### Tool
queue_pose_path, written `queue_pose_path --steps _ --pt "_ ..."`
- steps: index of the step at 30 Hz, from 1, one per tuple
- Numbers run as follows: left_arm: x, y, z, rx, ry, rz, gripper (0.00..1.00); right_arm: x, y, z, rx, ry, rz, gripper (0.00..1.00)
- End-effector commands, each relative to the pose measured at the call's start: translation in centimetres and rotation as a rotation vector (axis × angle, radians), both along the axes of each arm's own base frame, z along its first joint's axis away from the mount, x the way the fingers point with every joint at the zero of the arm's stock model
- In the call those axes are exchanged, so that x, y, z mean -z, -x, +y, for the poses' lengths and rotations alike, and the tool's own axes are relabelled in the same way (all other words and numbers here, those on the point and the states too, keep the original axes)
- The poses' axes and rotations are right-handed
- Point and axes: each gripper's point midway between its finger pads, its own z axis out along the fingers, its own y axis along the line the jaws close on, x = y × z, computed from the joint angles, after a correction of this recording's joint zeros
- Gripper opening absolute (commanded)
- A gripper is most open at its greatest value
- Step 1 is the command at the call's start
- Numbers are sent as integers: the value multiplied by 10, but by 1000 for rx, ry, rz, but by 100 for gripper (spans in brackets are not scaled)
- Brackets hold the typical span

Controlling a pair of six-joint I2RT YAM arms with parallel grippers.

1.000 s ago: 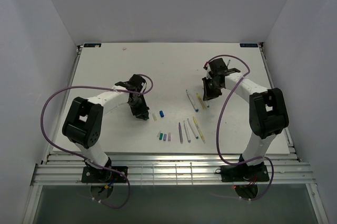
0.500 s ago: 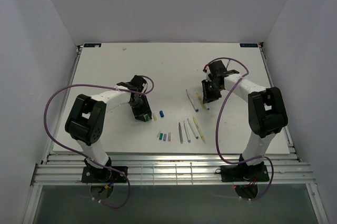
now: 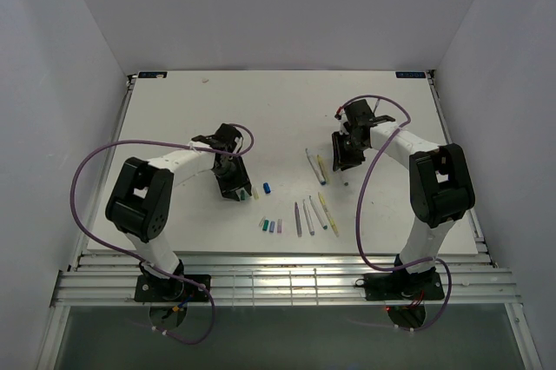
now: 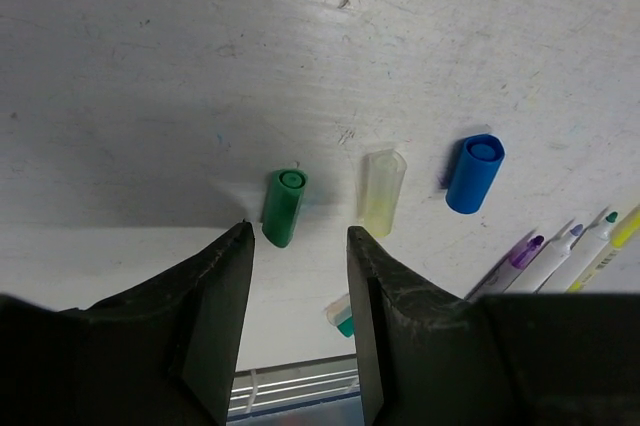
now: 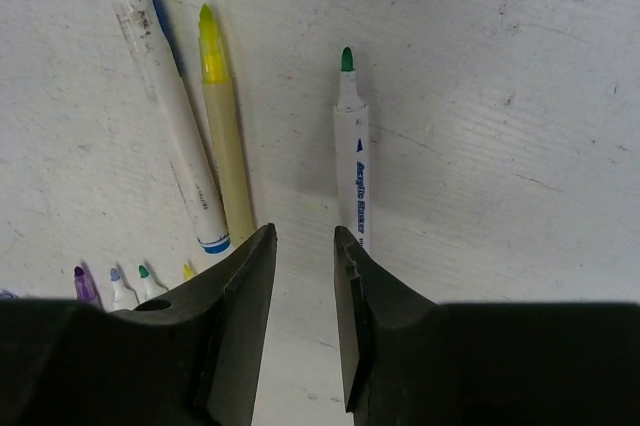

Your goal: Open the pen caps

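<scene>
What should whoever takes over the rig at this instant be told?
Left gripper: open, empty, with the green cap lying just beyond its fingertips. The pale yellow cap and blue cap lie beside it.
Right gripper: open, empty, over the green pen. The yellow pen and blue pen lie to one side.
Done: every pen tip in view is bare, including the row of four pens. Four more caps sit in a row near them.
Left: no capped pen shows, so probably just confirm and retract.
</scene>
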Motion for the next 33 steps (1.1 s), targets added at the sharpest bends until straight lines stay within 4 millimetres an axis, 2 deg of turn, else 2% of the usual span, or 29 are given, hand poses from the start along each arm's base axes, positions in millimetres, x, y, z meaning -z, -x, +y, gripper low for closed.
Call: queue_pose_path --steps 1,4,7,11,15,16,17,18,19,20,21,23,24,25,28,33 --pt "-33 -16 -2 -16 34 -96 53 -13 -19 -3 34 -1 -60 36" --pt "-51 -20 -4 -19 50 -126 54 -29 -38 -9 104 -8 -102 37" --pt "-70 -24 -8 -12 80 -170 55 -39 -57 -24 199 -6 -125 38" --pt "-97 -27 -13 14 126 -240 55 -55 -99 -46 325 -10 -171 42" --pt "-112 -19 -16 40 177 -280 55 -57 -134 -75 429 39 -186 49" --pt "-119 -18 -17 45 194 -305 55 -44 -136 -79 439 57 -150 52" --pt "-120 -15 -17 51 203 -311 55 -43 -142 -81 448 63 -148 52" --pt "-117 -10 -16 54 209 -304 55 -52 -155 -87 466 66 -177 53" --pt "-119 -9 -17 57 219 -321 55 -42 -158 -89 469 77 -157 53" --pt "-125 -6 -17 63 232 -344 55 -41 -163 -91 480 77 -160 53" --pt "-122 -1 -16 73 236 -343 55 -47 -173 -96 494 72 -183 53" --pt "-126 1 -18 93 261 -368 55 -38 -181 -101 505 76 -174 53" --pt "-124 3 -17 98 262 -367 55 -44 -190 -104 514 67 -195 53" --pt "-125 4 -17 110 263 -378 55 -36 -194 -106 519 66 -185 53" --pt "-126 6 -19 133 278 -384 55 -32 -210 -110 533 42 -190 53" --pt "-125 5 -23 147 295 -376 55 -25 -224 -125 573 56 -198 53"
